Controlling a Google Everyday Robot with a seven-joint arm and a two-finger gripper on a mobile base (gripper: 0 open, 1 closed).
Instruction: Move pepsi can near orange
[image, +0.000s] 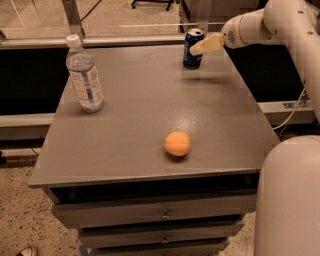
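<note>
The pepsi can (191, 48), dark blue with a silver top, stands upright near the far right corner of the grey table (125, 125). My gripper (198, 49) reaches in from the right on the white arm and is in front of the can's right side, at about the height of its top, overlapping it in the camera view. The orange (177, 143) lies on the table towards the front, well in front of the can and apart from it.
A clear water bottle (85, 75) with a white cap stands at the table's far left. Drawers (162, 215) sit below the tabletop. My white body (290, 200) fills the lower right. A rail (125, 41) runs behind the table.
</note>
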